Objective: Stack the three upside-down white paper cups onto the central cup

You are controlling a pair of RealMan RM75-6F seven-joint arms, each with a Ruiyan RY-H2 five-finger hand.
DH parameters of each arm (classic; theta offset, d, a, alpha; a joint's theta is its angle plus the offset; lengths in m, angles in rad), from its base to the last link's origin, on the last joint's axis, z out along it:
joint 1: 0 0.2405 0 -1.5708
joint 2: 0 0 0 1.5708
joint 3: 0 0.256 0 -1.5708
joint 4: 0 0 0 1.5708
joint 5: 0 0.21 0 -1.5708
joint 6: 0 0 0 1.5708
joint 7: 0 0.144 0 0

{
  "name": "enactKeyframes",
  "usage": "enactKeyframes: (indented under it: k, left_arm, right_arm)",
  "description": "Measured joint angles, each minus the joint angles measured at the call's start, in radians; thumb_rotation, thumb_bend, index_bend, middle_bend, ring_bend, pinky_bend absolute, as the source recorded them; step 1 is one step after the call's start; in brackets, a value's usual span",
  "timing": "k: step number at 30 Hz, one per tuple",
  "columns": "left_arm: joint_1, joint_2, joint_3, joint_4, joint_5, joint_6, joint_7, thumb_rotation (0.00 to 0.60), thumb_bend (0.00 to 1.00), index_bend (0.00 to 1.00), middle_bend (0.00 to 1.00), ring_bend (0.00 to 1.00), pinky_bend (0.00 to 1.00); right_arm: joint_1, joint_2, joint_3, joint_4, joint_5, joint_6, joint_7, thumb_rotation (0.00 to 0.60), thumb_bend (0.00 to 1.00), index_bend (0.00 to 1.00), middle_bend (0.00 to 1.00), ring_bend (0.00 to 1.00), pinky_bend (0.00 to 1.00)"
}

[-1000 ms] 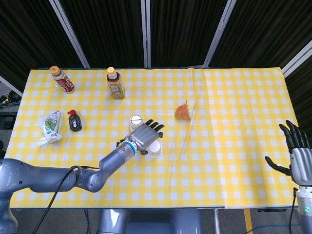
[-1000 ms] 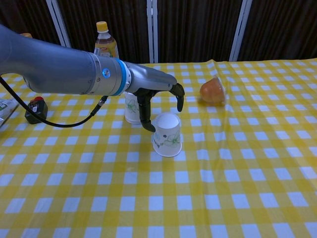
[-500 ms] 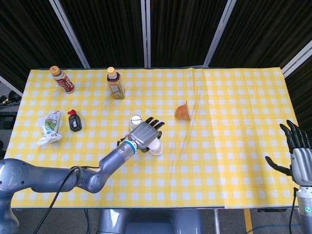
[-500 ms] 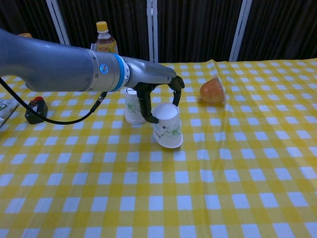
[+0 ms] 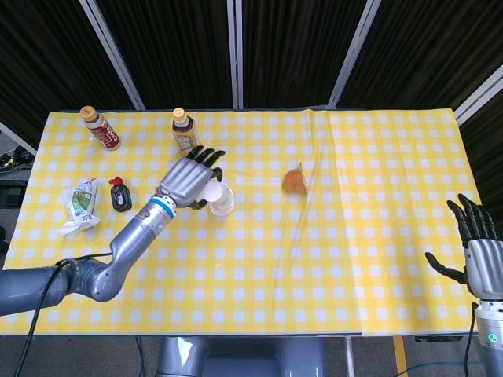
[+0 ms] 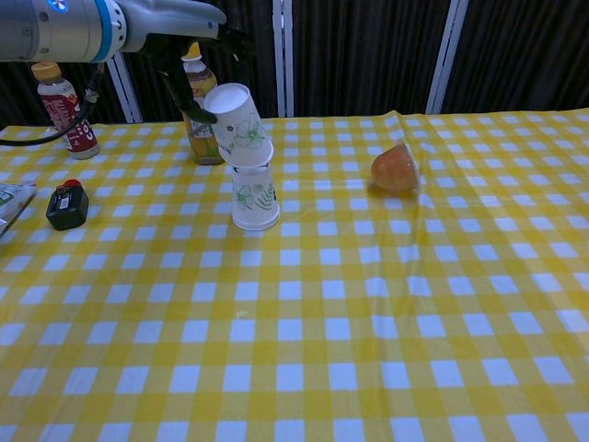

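Observation:
My left hand [image 5: 189,181] grips a white paper cup [image 6: 237,124] with a green flower print, upside down and tilted, in the air. Its rim sits at the top of a second upside-down white cup [image 6: 255,198] that stands on the yellow checked tablecloth [image 6: 368,322]. In the head view the held cup [image 5: 218,198] covers most of the standing one. The left hand [image 6: 179,18] reaches in from the upper left in the chest view. My right hand [image 5: 475,251] hangs open past the table's near right corner, holding nothing.
An orange rounded object [image 5: 295,179] lies right of the cups. Two bottles [image 5: 185,133] [image 5: 102,128] stand at the back left. A small black item [image 5: 119,196] and a crumpled packet [image 5: 80,206] lie at the left.
My left hand lifted the cup off the table, carried it back and to the left, and now holds it tilted over the standing cup. The right hand stayed put.

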Motion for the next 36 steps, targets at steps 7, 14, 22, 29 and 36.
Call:
enactKeyframes:
  k: [7, 14, 22, 29, 36]
  left_arm:
    - [0.042, 0.003, -0.004, 0.079, 0.029, -0.056, -0.089, 0.600, 0.34, 0.41, 0.00, 0.00, 0.00]
    - [0.042, -0.055, -0.020, 0.151, 0.053, -0.096, -0.125, 0.600, 0.34, 0.40, 0.00, 0.00, 0.00]
    - [0.017, -0.107, -0.019, 0.199, 0.036, -0.135, -0.113, 0.600, 0.33, 0.34, 0.00, 0.00, 0.00]
    - [-0.003, -0.132, 0.010, 0.228, -0.031, -0.159, -0.070, 0.600, 0.15, 0.00, 0.00, 0.00, 0.00]
    - [0.013, -0.125, 0.025, 0.205, -0.042, -0.108, -0.058, 0.600, 0.15, 0.00, 0.00, 0.00, 0.00]
  right_arm:
    - [0.001, -0.007, -0.002, -0.004, -0.010, -0.006, -0.017, 0.600, 0.09, 0.08, 0.00, 0.00, 0.00]
    - [0.002, -0.010, 0.002, -0.002, -0.002, -0.020, -0.025, 0.600, 0.09, 0.08, 0.00, 0.00, 0.00]
    - [0.002, -0.009, 0.008, 0.001, 0.011, -0.031, -0.023, 0.600, 0.09, 0.08, 0.00, 0.00, 0.00]
    - [0.002, -0.009, 0.009, 0.002, 0.013, -0.036, -0.021, 0.600, 0.09, 0.08, 0.00, 0.00, 0.00]
    - [0.002, -0.011, 0.006, 0.001, 0.010, -0.043, -0.028, 0.600, 0.09, 0.08, 0.00, 0.00, 0.00]
